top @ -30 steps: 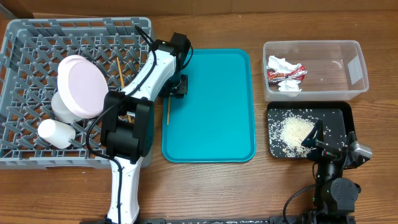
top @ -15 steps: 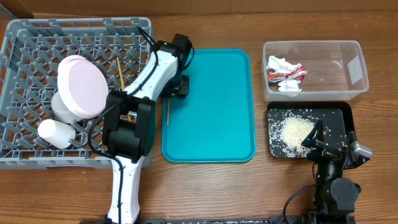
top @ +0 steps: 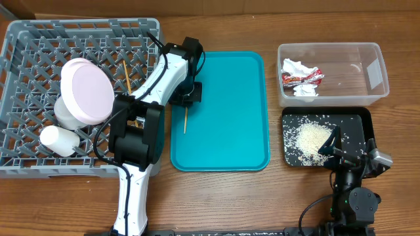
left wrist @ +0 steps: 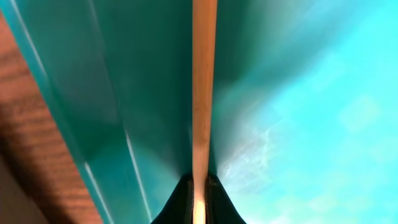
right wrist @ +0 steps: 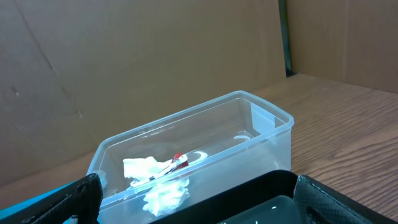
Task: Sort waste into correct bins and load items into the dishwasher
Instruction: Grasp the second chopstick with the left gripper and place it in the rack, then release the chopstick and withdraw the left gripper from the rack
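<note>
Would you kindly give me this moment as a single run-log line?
left gripper: shut on chopstick over teal tray | right gripper: open by black tray

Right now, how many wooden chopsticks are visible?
2. One chopstick lies in the grey rack; the second chopstick is clamped by the left gripper above the teal tray.

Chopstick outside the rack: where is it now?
Overhead: the chopstick is pinched in the left hand over the teal tray's left edge, beside the grey rack.
</note>
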Tool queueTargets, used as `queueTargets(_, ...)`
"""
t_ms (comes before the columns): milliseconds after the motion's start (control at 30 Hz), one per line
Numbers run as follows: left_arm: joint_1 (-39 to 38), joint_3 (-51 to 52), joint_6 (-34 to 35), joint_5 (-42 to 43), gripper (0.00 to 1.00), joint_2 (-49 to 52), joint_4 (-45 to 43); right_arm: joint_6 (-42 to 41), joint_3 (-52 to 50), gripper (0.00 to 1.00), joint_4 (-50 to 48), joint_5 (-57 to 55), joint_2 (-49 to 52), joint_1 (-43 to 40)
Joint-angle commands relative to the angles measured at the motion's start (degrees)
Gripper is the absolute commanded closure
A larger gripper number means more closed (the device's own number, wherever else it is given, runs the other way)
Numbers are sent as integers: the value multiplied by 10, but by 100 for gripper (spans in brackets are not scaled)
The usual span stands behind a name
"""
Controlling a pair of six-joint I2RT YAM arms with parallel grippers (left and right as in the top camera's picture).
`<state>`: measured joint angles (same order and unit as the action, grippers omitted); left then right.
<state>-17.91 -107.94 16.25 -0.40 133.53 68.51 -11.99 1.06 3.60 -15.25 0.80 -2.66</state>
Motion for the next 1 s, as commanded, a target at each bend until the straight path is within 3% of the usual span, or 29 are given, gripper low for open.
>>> queueTargets(0,0,-31,20,-9,96,-15,23,0,-6,0,-4,-1,-6,-4)
queueTargets(167,2,-87,22,-24,96,-89,77,0,-6,0,-4,-1,-6,-4)
queueTargets(333,18,-102,96,-121,96,-184,137,0,-6,0,-4,-1,-6,-4)
queueTargets(433,40,-102,103,-167,96,-220,153,0,-6,0,-4,-1,-6,-4)
queueTargets(567,79,-99,103,-211,96,-224,160,0,-6,0,-4,-1,-6,-4)
queueTargets(733,129,-47,87,-206,96,-204,141,0,-6,0,-4,-1,-6,-4)
queueTargets(867,141,-1,22,-204,96,-190,103,0,-6,0,-4,-1,-6,-4)
queueTargets(967,142,3,17,-201,92,-188,99,0,-6,0,-4,-1,-6,-4)
